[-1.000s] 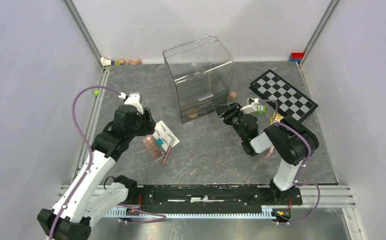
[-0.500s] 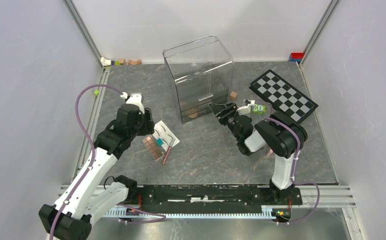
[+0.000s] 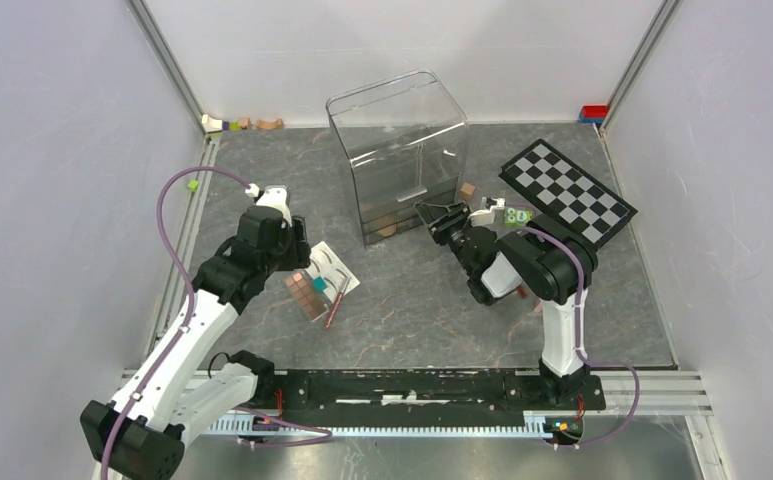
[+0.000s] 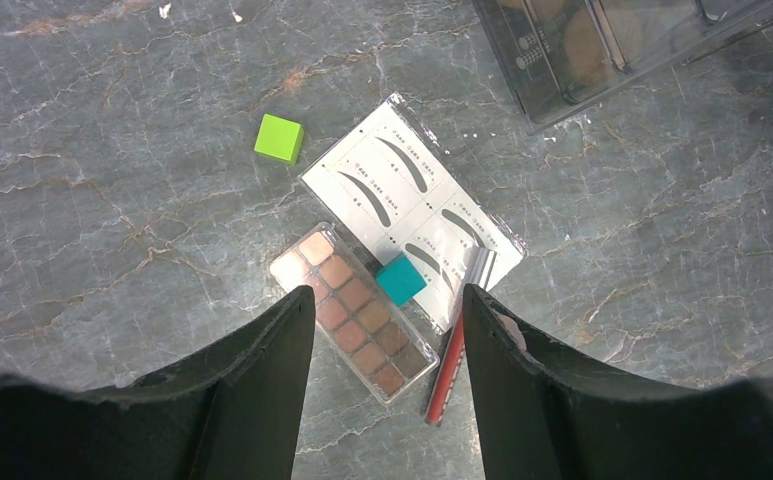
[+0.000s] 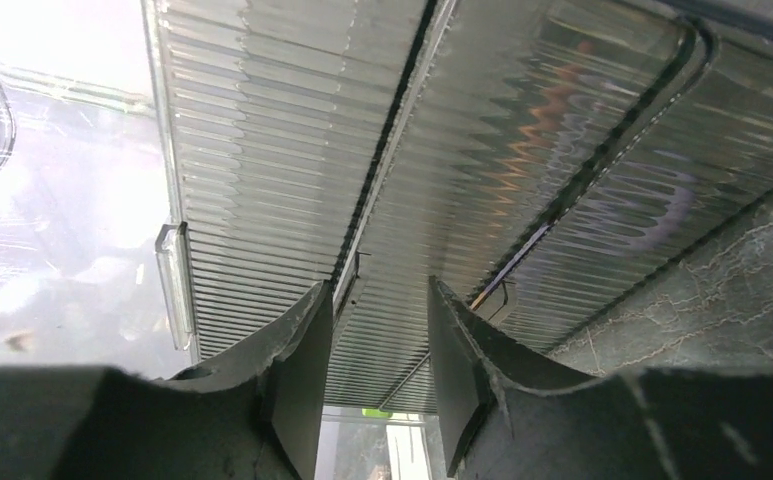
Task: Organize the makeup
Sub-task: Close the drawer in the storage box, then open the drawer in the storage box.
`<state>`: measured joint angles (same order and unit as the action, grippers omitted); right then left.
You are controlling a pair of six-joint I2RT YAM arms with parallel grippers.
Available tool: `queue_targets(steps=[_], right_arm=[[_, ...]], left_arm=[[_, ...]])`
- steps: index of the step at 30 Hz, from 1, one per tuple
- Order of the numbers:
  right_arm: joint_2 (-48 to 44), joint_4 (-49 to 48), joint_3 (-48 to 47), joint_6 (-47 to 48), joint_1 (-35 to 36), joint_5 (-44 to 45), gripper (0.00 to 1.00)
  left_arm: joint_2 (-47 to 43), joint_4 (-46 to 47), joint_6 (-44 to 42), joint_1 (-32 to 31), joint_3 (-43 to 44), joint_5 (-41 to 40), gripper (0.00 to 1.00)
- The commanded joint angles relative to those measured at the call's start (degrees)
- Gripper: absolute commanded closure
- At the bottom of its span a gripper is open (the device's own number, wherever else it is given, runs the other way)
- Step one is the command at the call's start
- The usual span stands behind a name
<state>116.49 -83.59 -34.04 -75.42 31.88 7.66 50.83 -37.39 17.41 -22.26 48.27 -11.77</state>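
Note:
A brown eyeshadow palette (image 4: 354, 312) lies on the grey table beside a white eyebrow card (image 4: 412, 210) and a thin red pencil (image 4: 452, 365); they also show in the top view (image 3: 305, 295). My left gripper (image 4: 387, 305) is open and empty, hovering over the palette and pencil. My right gripper (image 5: 377, 300) is open and empty, its fingertips close to the ribbed drawer fronts of the clear drawer organizer (image 3: 402, 150). A round brown item shows through a lower drawer (image 5: 507, 270). In the top view the right gripper (image 3: 432, 218) points at the organizer's lower right corner.
A teal cube (image 4: 400, 279) sits on the eyebrow card and a green cube (image 4: 279, 138) lies beside it. The checkerboard (image 3: 567, 190) is at the back right, with a brown cube (image 3: 468, 190) and a green die (image 3: 518, 215) near the right wrist. Small blocks (image 3: 237, 124) lie along the back wall.
My right gripper has moved left and closer to the organizer's lower drawers. The left arm has barely shifted above the palette.

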Motion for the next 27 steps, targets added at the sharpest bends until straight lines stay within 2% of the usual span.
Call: queue_targets(steps=[1, 8, 13, 27], right_arm=[[1.5, -4.4, -2.4, -1.5, 0.4, 0.5, 0.59], [3.1, -7.9, -1.4, -2.4, 0.4, 0.5, 0.87], [1.8, -10.3, 1.9, -1.6, 0.4, 0.8, 0.98], [-4.8, -18.5, 16.4, -1.4, 0.4, 1.8, 1.00]], left_arm=[[0.3, 1.9, -2.3, 0.1, 0.3, 0.3, 0.37], [1.1, 1.8, -2.3, 0.1, 0.4, 0.4, 0.38], [1.2, 1.8, -2.3, 0.1, 0.5, 0.2, 0.38], [1.3, 1.7, -2.4, 0.0, 0.5, -0.1, 0.38]])
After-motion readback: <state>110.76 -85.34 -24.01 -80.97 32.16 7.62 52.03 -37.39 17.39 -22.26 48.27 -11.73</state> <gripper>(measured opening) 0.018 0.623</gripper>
